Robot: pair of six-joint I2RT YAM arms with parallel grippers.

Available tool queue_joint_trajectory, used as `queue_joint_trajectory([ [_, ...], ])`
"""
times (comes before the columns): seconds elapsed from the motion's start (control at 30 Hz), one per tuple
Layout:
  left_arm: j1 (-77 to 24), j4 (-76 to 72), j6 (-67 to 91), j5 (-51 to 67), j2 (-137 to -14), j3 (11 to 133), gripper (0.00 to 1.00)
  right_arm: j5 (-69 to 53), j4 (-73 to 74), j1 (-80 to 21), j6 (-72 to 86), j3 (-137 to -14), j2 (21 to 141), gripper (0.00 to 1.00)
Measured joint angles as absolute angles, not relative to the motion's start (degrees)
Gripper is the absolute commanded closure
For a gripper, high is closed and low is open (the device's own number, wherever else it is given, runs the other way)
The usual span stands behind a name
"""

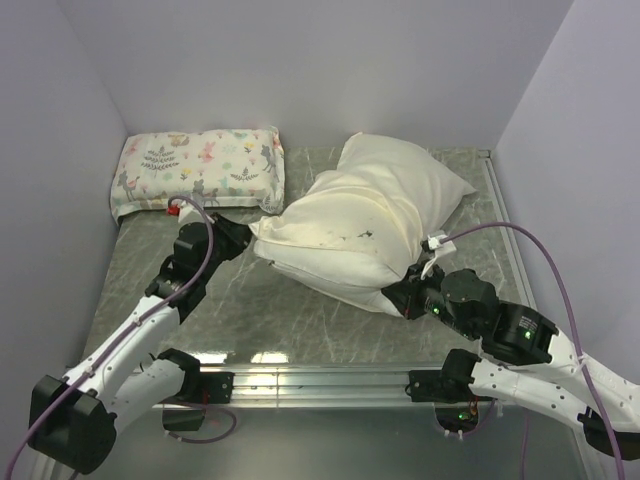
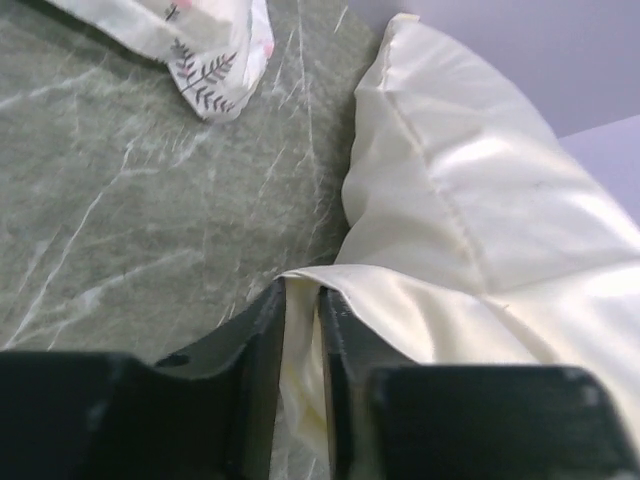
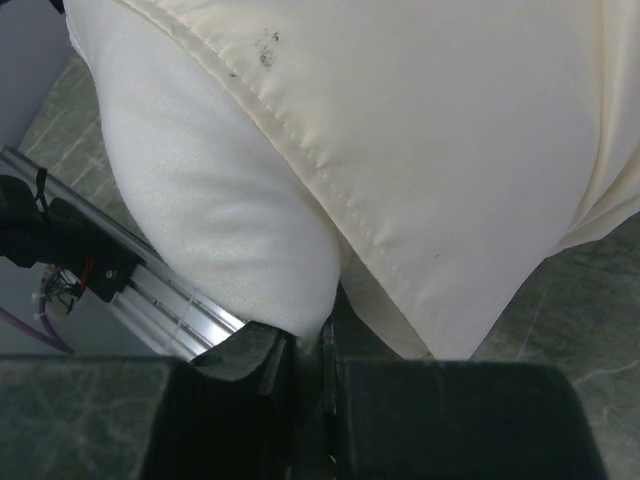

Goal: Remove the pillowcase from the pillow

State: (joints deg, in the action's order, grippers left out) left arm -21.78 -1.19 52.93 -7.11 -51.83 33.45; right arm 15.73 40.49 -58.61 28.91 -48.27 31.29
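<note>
Centre of top view: pillow (image 3: pixel 210 220) bulging from cream pillowcase (image 1: pixel 340 215) — left gripper (image 2: pixel 300 320) pinches the case's left corner. The right gripper (image 3: pixel 312 345) clamps the pillow's bare lower-right corner.

Both arms stretch forward, forearms low. The left hand (image 1: pixel 246 240) has its fingers nearly together, pinching the pillowcase (image 2: pixel 420 330) between them. The right hand (image 1: pixel 400 297) has its fingers clamped on the pillow (image 3: pixel 220 220) corner.
</note>
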Motion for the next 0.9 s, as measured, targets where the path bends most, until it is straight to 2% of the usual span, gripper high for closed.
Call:
queue_joint_trajectory([
  [0.2,-21.2,-2.0,50.4,-6.2,-58.2,40.1,0.51,12.8,39.4,-58.7,28.7,-46.6,31.8,1.00],
  [0.33,-20.6,-4.0,47.9,-4.5,-64.6,45.5,0.43,11.7,39.7,-59.9,28.4,-45.9,33.3,1.00],
  [0.47,-20.2,-5.8,44.9,1.1,-73.1,52.1,0.45,11.8,39.6,-63.0,28.3,-45.8,37.0,1.00],
  [0.57,-20.2,-6.3,43.5,5.6,-78.0,55.8,0.35,11.8,38.0,-64.3,29.0,-45.8,40.1,1.00],
  [0.63,-20.2,-5.5,42.7,6.9,-78.6,56.5,0.28,12.0,36.1,-64.6,30.2,-45.8,42.4,1.00],
  [0.77,-20.2,0.5,41.8,7.2,-75.9,59.1,0.23,11.9,31.5,-64.7,32.8,-45.6,46.7,1.00],
  [0.9,-21.3,9.4,41.8,3.4,-67.8,62.0,0.17,11.9,27.5,-64.7,34.3,-45.6,49.7,1.00],
])
